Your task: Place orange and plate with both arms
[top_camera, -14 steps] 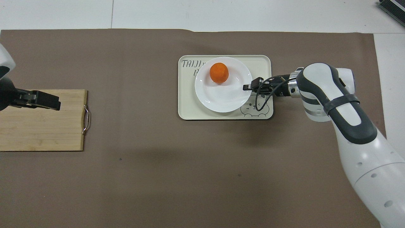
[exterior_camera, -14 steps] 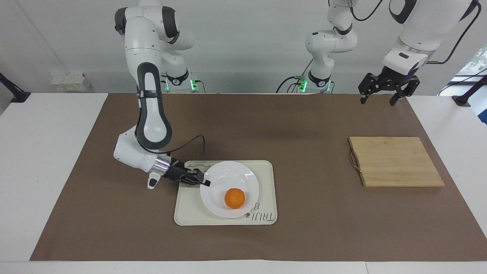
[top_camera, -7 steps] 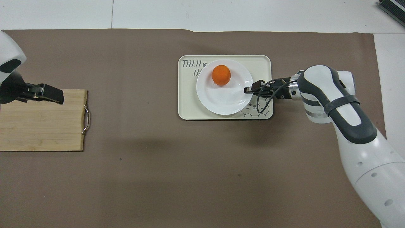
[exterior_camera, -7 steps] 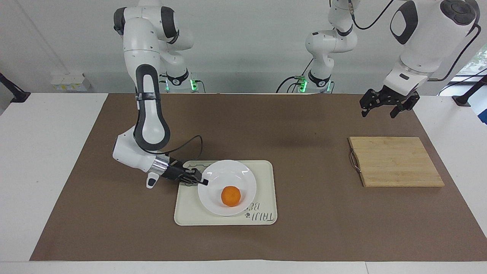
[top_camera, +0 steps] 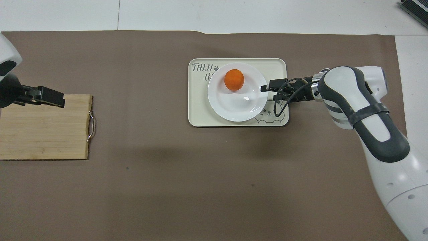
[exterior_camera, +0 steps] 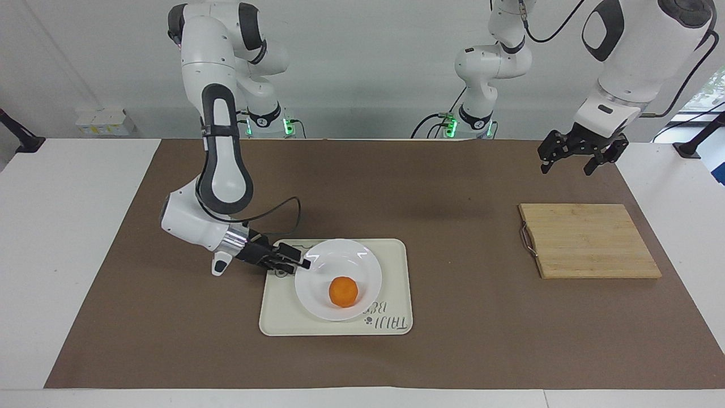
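The right claw [exterior_camera: 303,263] has just let go of the plate [exterior_camera: 362,266]: its fingers now stand apart at the plate's rim, at about nine o'clock of the plate in the facing view, where a second ago they were pinched shut on that rim. The plate lies flat on the cream tray [exterior_camera: 396,283], and the orange [exterior_camera: 343,292] sits in the plate, toward the edge farther from the robots. Judged from this, the placing looks done: plate and fruit are set down together and nothing holds them.

Against the frame a second earlier, the plate has slid slightly on the tray toward the right arm's end, so the tray's lettering shows more fully, and the orange has settled with it. The right arm has lifted and drawn back a little, its claw tips now just at the rim rather than over it.

The left claw [exterior_camera: 579,156] hangs released and empty in the air over the tabletop [exterior_camera: 453,187], near the twelve o'clock edge of the wooden board [exterior_camera: 589,241] as the facing view shows it; it has sunk and shifted slightly, and it waits. In the overhead view it covers the board's corner [top_camera: 43,97] without touching.
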`<state>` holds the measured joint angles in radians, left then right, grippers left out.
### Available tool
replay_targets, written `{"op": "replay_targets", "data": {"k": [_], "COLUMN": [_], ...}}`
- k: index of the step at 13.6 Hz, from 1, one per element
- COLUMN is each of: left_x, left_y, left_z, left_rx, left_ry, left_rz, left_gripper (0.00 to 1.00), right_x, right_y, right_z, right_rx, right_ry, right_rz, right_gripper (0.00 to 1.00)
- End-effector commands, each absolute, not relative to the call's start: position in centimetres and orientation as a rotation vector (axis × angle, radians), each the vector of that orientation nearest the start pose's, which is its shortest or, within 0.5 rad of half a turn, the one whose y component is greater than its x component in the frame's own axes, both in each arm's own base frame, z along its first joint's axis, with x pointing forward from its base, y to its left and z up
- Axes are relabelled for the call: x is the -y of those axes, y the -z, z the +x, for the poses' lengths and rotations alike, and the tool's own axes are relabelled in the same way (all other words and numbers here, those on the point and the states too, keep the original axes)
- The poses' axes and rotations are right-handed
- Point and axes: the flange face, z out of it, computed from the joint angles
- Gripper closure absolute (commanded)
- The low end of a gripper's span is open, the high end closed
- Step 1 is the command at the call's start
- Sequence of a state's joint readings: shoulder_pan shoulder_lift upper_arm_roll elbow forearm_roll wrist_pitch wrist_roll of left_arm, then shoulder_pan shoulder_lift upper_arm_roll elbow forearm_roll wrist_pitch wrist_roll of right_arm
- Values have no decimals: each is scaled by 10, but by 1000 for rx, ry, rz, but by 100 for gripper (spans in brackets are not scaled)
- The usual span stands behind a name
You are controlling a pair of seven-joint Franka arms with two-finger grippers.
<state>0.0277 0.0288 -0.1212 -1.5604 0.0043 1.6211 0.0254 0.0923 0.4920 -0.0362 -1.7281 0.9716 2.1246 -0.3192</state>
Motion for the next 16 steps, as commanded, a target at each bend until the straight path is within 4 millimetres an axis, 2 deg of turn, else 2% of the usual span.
{"op": "replay_targets", "data": {"k": [1,4,7,9,11,16], "left_x": [48,48,48,46,45,41], "left_y": [-626,-626,-626,-626,-627,-625], "left_z": [563,563,563,563,565,564], "left_rx": [-185,-185,-185,-178,-178,-175], "left_ry": [78,78,82,82,90,27], "left_rz": [-3120,-3120,-3120,-3121,-3115,-3116], "left_gripper": [0,0,0,0,0,0], "right_x": [-69,-53,-52,-52,-42,-9], "right_y": [-342,-382,-423,-442,-460,-537], "right_z": [663,658,649,641,629,590], "right_rx": [-217,-118,-221,-306,-327,-306], "right_ry": [52,97,114,100,45,57], "right_rz": [-2438,-2643,-2853,-2901,-2928,-3006], "right_gripper": [0,0,0,0,0,0]}}
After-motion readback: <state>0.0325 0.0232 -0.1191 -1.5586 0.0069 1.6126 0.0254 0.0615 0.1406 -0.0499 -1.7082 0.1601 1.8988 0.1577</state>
